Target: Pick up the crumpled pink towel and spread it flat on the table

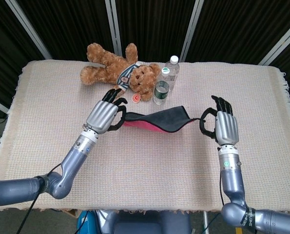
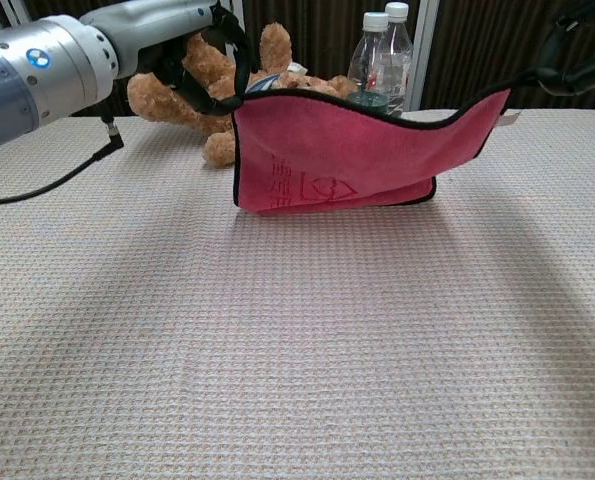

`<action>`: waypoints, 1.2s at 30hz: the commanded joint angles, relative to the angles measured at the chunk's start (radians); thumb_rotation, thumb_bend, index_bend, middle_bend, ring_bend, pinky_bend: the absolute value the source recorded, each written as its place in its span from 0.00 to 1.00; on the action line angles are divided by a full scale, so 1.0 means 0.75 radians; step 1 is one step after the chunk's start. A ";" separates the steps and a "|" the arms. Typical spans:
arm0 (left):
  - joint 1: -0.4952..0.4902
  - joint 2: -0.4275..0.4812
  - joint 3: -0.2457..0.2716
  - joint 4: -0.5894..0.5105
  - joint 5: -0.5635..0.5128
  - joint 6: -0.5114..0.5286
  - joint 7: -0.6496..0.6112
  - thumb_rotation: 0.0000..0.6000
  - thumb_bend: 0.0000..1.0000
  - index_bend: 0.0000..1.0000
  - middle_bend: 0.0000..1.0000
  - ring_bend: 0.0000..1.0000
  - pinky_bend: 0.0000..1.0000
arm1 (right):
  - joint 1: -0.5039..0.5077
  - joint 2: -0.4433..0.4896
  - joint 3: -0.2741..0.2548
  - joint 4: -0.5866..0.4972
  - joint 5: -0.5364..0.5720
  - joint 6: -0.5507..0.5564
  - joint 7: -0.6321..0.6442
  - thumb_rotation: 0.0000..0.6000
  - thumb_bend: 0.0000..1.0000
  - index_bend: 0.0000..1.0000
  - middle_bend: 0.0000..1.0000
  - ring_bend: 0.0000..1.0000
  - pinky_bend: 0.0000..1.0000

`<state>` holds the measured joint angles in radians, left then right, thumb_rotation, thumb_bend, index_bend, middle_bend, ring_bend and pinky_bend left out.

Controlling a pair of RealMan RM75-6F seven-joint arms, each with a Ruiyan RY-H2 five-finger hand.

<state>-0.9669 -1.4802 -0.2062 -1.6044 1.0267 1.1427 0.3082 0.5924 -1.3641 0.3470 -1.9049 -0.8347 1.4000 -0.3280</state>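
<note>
Towel [image 2: 349, 152]: hung crosswise between left hand [image 1: 105, 116] and right hand [image 1: 222, 126], fingers pinching opposite corners; lower edge near the worktop [image 2: 297, 350].

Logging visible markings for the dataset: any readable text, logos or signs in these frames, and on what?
"SHENZHEN": partly legible lettering on the right arm's lower joint, head view.
Round blue-and-white emblem, no words readable: left arm, chest view.
House-with-heart outline beside stitched characters, too blurred to read: pink towel.
Water bottles: labels unreadable.
</note>
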 commanded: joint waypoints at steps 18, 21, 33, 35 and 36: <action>0.207 -0.024 0.154 -0.168 0.253 0.108 -0.043 1.00 0.48 0.65 0.27 0.00 0.01 | -0.230 -0.010 -0.225 -0.065 -0.278 0.125 0.104 1.00 0.47 0.67 0.13 0.00 0.00; 0.228 -0.017 0.161 -0.206 0.283 0.121 -0.029 1.00 0.48 0.65 0.27 0.00 0.01 | -0.263 -0.009 -0.257 -0.068 -0.318 0.135 0.116 1.00 0.47 0.67 0.13 0.00 0.00; 0.300 -0.014 0.226 -0.251 0.356 0.112 0.033 1.00 0.48 0.64 0.27 0.00 0.01 | -0.359 -0.070 -0.355 0.017 -0.415 0.109 0.187 1.00 0.47 0.67 0.13 0.00 0.00; 0.309 -0.009 0.236 -0.252 0.362 0.106 0.035 1.00 0.48 0.64 0.27 0.00 0.01 | -0.366 -0.081 -0.363 0.026 -0.423 0.102 0.189 1.00 0.47 0.67 0.13 0.00 0.00; 0.314 -0.008 0.240 -0.253 0.364 0.106 0.034 1.00 0.48 0.64 0.27 0.00 0.01 | -0.368 -0.087 -0.367 0.030 -0.427 0.099 0.189 1.00 0.47 0.67 0.13 0.00 0.00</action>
<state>-0.7350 -1.4880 -0.0294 -1.7933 1.2976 1.2235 0.3334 0.3181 -1.4270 0.0744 -1.8846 -1.1526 1.4762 -0.1871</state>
